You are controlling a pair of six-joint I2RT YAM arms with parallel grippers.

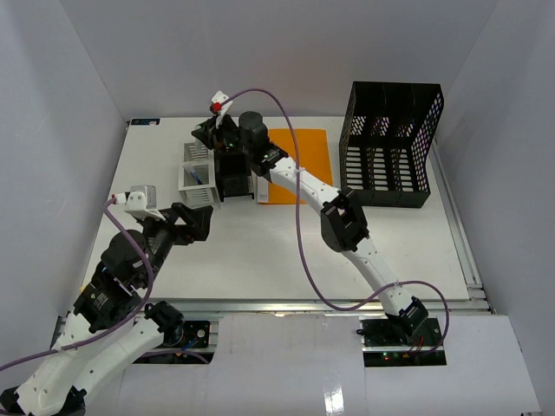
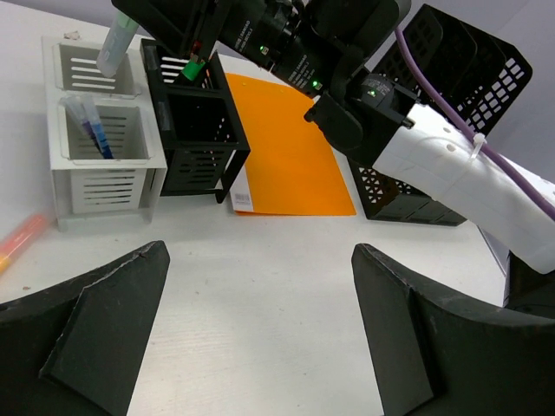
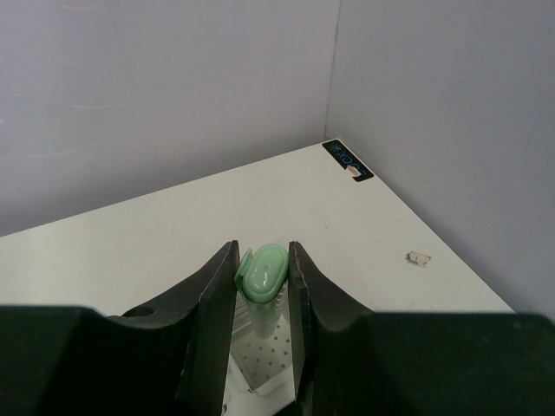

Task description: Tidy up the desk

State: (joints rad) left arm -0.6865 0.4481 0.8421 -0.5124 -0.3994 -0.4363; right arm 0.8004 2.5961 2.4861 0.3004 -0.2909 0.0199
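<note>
The desk, flat, white and metal-railed along its lower edge, fills the middle of the top view. The left gripper gapes wide and empty; the right gripper pinches a green-capped marker.

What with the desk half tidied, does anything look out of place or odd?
An orange marker lies loose on the desk beside the white organizer, outside any compartment. A small pale scrap sits at the desk's edge by a wall.
</note>
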